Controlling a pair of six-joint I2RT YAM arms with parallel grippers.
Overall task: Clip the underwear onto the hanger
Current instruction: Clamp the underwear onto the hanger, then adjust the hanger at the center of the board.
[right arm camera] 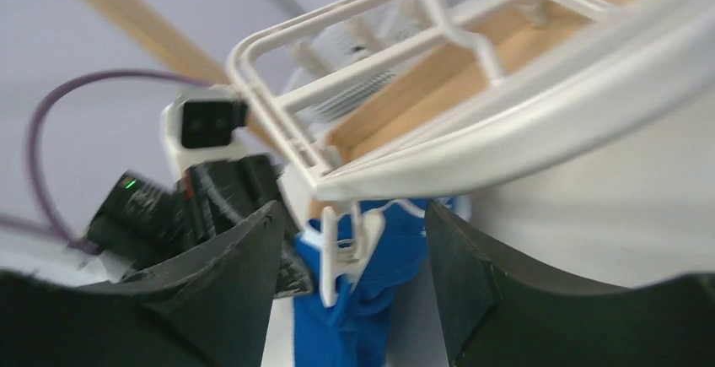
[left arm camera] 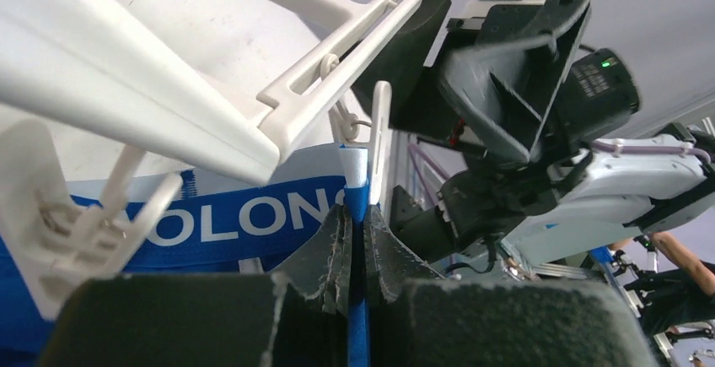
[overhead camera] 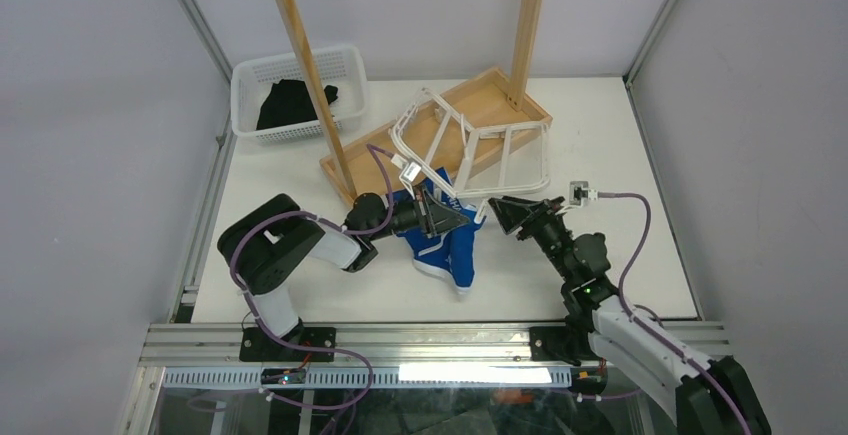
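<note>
The blue underwear (overhead camera: pixel 447 247) hangs off the table by its waistband (left arm camera: pixel 253 219), under the near edge of the white hanger (overhead camera: pixel 470 140). My left gripper (overhead camera: pixel 462 217) is shut on the waistband's edge, with blue cloth running between its pads (left arm camera: pixel 356 215). Just above them a small white clip (left arm camera: pixel 378 152) dangles from the hanger frame (left arm camera: pixel 278 105) and appears to bite the same edge. My right gripper (right arm camera: pixel 354 215) stands open, its fingers on either side of that clip (right arm camera: pixel 341 249) without touching it. Underwear (right arm camera: pixel 371 299) droops below the clip.
A tall wooden rack (overhead camera: pixel 305 65) rises from a wooden tray (overhead camera: pixel 470 100) behind the hanger. At the back left a white basket (overhead camera: pixel 250 80) holds a black garment (overhead camera: pixel 290 103). The two grippers face each other closely.
</note>
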